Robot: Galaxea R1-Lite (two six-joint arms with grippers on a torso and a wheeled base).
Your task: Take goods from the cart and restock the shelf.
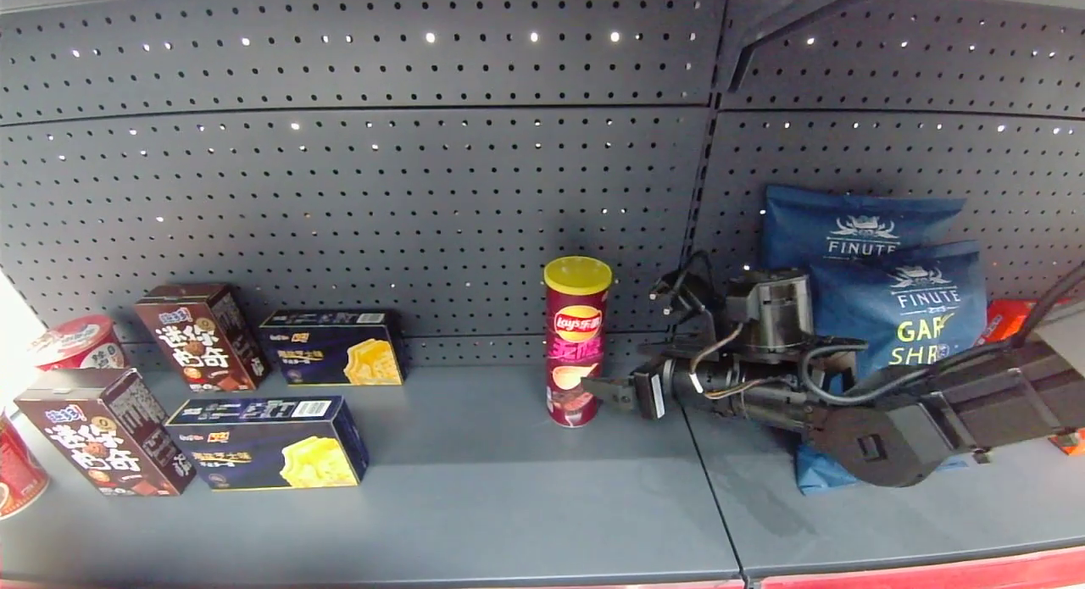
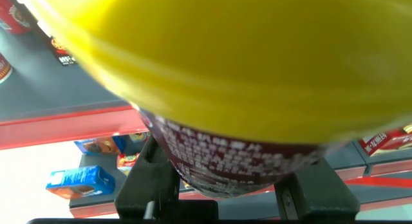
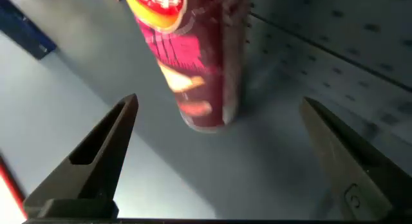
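A maroon chips can (image 1: 576,352) with a yellow lid stands upright on the grey shelf board (image 1: 509,504), near the pegboard back wall. My right gripper (image 1: 607,391) is level with the can's lower half, just to its right. In the right wrist view this gripper (image 3: 219,103) is open, and the can (image 3: 199,56) stands just beyond the fingertips, apart from both. In the left wrist view a second chips can (image 2: 225,159) with a yellow lid (image 2: 244,56) sits between the dark fingers (image 2: 149,182) of my left gripper (image 2: 225,188), which is shut on it.
Two brown boxes (image 1: 202,335) and two navy boxes (image 1: 267,443) lie at the shelf's left, with a red cup (image 1: 80,341) beyond them. Blue bags (image 1: 898,292) stand behind my right arm. Bare shelf lies between the navy boxes and the standing can.
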